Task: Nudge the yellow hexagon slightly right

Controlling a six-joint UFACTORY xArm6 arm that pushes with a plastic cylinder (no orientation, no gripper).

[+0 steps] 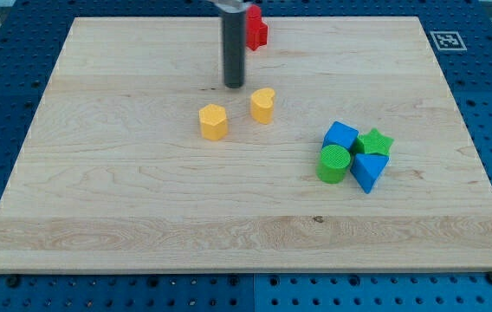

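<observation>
The yellow hexagon (214,121) sits a little left of the board's middle. A yellow heart-shaped block (262,105) stands just to its right and slightly higher in the view. My tip (234,85) is above both in the view, between them, a short gap from each and touching neither.
A red block (255,27) sits near the board's top edge, partly behind the rod. At the view's right is a tight cluster: a blue cube-like block (340,135), a green star (374,142), a green cylinder (333,164) and a blue triangle (368,170). The wooden board (99,217) lies on a blue perforated table.
</observation>
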